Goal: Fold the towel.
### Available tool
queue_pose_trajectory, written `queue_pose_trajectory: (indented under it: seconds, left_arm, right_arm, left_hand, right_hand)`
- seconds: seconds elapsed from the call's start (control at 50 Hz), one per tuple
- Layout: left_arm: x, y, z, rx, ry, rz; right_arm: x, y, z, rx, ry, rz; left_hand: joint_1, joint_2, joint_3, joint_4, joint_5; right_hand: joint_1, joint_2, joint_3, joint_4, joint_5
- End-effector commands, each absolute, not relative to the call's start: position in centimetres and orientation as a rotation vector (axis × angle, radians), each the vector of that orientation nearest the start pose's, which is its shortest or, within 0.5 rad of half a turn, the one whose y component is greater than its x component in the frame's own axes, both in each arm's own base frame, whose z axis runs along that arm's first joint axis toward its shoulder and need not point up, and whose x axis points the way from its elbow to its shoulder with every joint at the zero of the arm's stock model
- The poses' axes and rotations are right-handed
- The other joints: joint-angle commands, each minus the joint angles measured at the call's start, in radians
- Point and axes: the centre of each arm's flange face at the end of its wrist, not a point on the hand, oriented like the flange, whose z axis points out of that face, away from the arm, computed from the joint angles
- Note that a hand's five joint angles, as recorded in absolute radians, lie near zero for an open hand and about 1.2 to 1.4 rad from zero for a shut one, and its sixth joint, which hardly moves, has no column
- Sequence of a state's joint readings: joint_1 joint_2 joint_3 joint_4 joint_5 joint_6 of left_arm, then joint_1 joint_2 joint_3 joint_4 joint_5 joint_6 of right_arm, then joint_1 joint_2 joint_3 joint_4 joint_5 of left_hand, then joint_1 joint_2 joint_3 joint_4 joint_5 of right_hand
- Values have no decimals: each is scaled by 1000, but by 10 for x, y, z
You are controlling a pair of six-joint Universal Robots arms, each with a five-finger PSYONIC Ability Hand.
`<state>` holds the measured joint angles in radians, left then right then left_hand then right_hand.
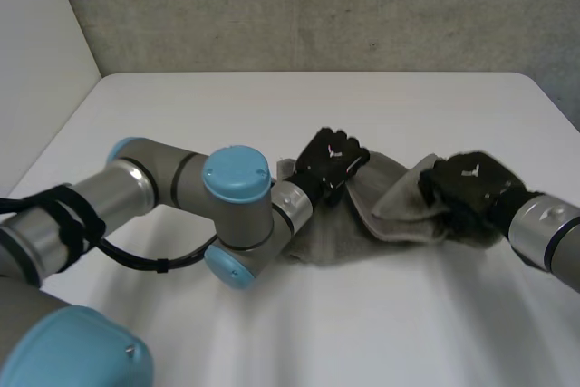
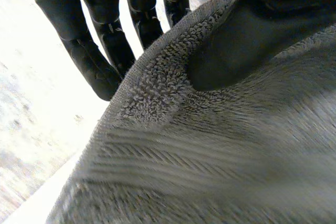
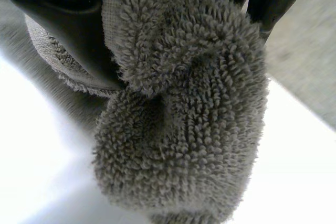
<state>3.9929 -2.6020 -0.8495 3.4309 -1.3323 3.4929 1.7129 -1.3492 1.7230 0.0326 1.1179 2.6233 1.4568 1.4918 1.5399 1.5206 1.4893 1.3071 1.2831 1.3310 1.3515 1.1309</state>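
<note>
A grey terry towel (image 1: 362, 224) lies crumpled in the middle of the white table (image 1: 299, 106). My left hand (image 1: 331, 162) is at the towel's far edge, left of its middle. In the left wrist view its thumb (image 2: 236, 40) presses down on the towel (image 2: 210, 156) near the hem, and its fingers (image 2: 94, 51) reach past the edge, so the cloth is pinched. My right hand (image 1: 467, 186) is at the towel's right end and holds a bunch of it a little above the table. In the right wrist view the towel (image 3: 184, 129) hangs in a thick fold from the right hand (image 3: 68, 19).
The left arm (image 1: 236, 206) reaches across the table's front left, with its elbow beside the towel's near left part. The right forearm (image 1: 553, 233) comes in from the right. A grey wall (image 1: 317, 6) stands behind the table's far edge.
</note>
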Motion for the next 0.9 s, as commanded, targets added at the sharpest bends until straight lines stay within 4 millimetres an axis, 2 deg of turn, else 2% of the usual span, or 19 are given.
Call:
queue_pose_trajectory:
  seconds: [0.02, 0.06, 0.08, 0.14, 0.16, 0.18, 0.22, 0.28, 0.34, 0.4, 0.44, 0.5, 0.54, 0.56, 0.6, 0.62, 0.66, 0.82, 0.9]
  left_arm:
    - [-425, -289, 193, 1398, 1839, -2672]
    - [-404, -310, 238, 1201, 1688, -2783]
    - [-404, -310, 238, 1200, 1687, -2783]
    - [-384, -326, 286, 954, 1538, -2873]
    - [-377, -329, 309, 836, 1460, -2922]
    - [-377, -329, 310, 835, 1460, -2922]
    - [-366, -323, 351, 670, 1308, -3012]
    - [-358, -312, 375, 616, 1222, -3059]
    - [-355, -307, 375, 626, 1234, -3051]
    - [-352, -299, 360, 683, 1310, -3011]
    - [-350, -289, 325, 805, 1487, -2896]
    - [-346, -280, 304, 884, 1593, -2814]
    - [-337, -263, 262, 1034, 1804, -2635]
    - [-337, -263, 262, 1035, 1805, -2635]
    - [-326, -245, 224, 1155, 1967, -2442]
    - [-326, -245, 224, 1156, 1968, -2441]
    - [-313, -229, 190, 1253, 2049, -2257]
    - [-291, -204, 146, 1428, 2050, -1978]
    - [-290, -199, 143, 1447, 2047, -1957]
  right_arm:
    - [214, -279, 258, -818, 1923, -1963]
    - [213, -288, 285, -669, 1750, -2092]
    - [213, -288, 286, -668, 1749, -2093]
    - [213, -294, 316, -525, 1532, -2221]
    - [210, -300, 332, -439, 1408, -2309]
    - [210, -300, 332, -438, 1406, -2309]
    - [204, -308, 359, -271, 1191, -2449]
    - [212, -308, 365, -182, 1135, -2474]
    - [219, -307, 363, -174, 1160, -2448]
    - [231, -308, 343, -209, 1342, -2332]
    - [235, -309, 312, -260, 1592, -2179]
    - [237, -308, 294, -291, 1707, -2097]
    - [239, -305, 263, -343, 1890, -1951]
    - [239, -305, 263, -343, 1891, -1950]
    - [239, -298, 236, -390, 2019, -1838]
    - [239, -298, 236, -390, 2020, -1837]
    - [234, -294, 215, -436, 2122, -1756]
    - [235, -266, 164, -686, 2310, -1464]
    - [235, -260, 161, -734, 2326, -1456]
  left_hand:
    - [-61, -95, -144, -124, -268]
    - [-61, -95, -144, -124, -268]
    - [-61, -95, -144, -124, -268]
    - [-61, -95, -144, -124, -268]
    - [-61, -95, -144, -124, -268]
    - [-61, -95, -144, -124, -268]
    - [-61, -95, -144, -124, -268]
    - [-61, -95, -144, -124, -268]
    - [-61, -95, -144, -124, -268]
    - [-61, -95, -144, -124, -268]
    - [-61, -95, -144, -124, -268]
    - [-61, -95, -144, -124, -268]
    - [-61, -95, -144, -124, -268]
    - [-61, -95, -144, -124, -268]
    - [-61, -95, -144, -124, -268]
    - [-61, -95, -144, -124, -268]
    - [-61, -95, -144, -124, -268]
    - [-61, -95, -144, -124, -268]
    - [-61, -95, -144, -124, -268]
  right_hand:
    - [89, 113, 65, 45, 91]
    - [89, 113, 65, 45, 91]
    - [89, 113, 65, 45, 91]
    - [89, 113, 65, 45, 91]
    - [89, 113, 65, 45, 91]
    - [89, 113, 65, 45, 91]
    - [89, 113, 65, 45, 91]
    - [89, 113, 65, 45, 91]
    - [89, 113, 65, 45, 91]
    - [89, 113, 65, 45, 91]
    - [89, 113, 65, 45, 91]
    - [89, 113, 65, 45, 91]
    - [89, 113, 65, 45, 91]
    - [89, 113, 65, 45, 91]
    - [89, 113, 65, 45, 91]
    - [89, 113, 65, 45, 91]
    - [89, 113, 65, 45, 91]
    - [89, 113, 65, 45, 91]
    - [89, 113, 65, 45, 91]
